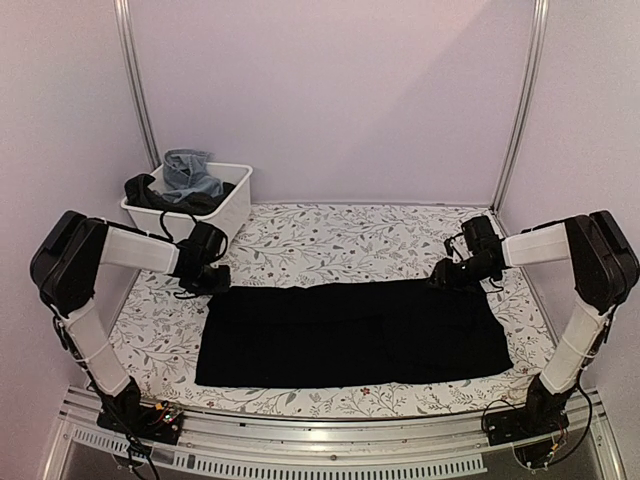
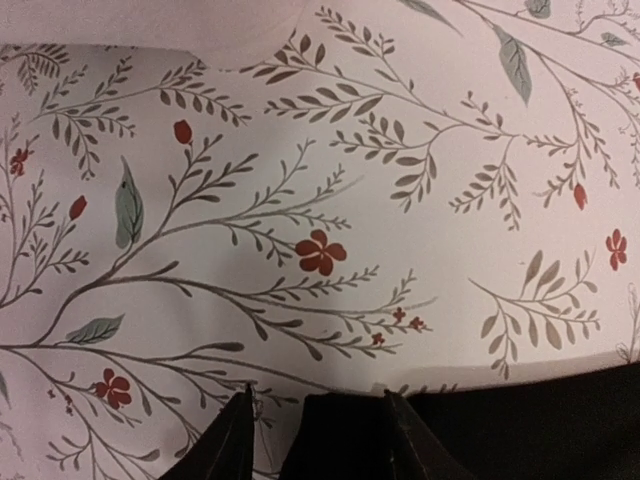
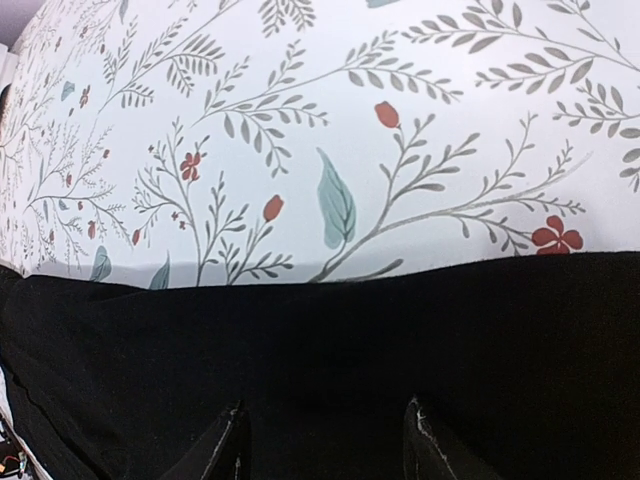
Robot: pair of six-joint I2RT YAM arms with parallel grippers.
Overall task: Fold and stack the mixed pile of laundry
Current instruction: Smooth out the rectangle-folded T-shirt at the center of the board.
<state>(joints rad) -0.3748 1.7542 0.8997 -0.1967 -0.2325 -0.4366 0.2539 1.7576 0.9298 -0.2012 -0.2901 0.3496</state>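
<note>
The black cloth (image 1: 350, 330) lies spread flat on the counter (image 1: 340, 235), close to the arms. At its far edge the left pincer (image 2: 318, 440) stands parted over the far-left corner and the right pincer (image 3: 322, 445) parted over the far-right hem. Neither holds anything. This looks like the start of a fold: each must pinch its corner, then both carry the edge nearward together. Beyond, the bin (image 1: 238, 205) holds jeans (image 1: 190, 172) and dark clothes (image 1: 148, 192), out of the way.

The left arm (image 1: 135, 250) and right arm (image 1: 535, 245) fold inward, elbows raised outboard of each pincer. Left gripper (image 1: 208, 282) and right gripper (image 1: 447, 276) point down, each with 2 fingers (image 2: 232, 445) spread apart.
</note>
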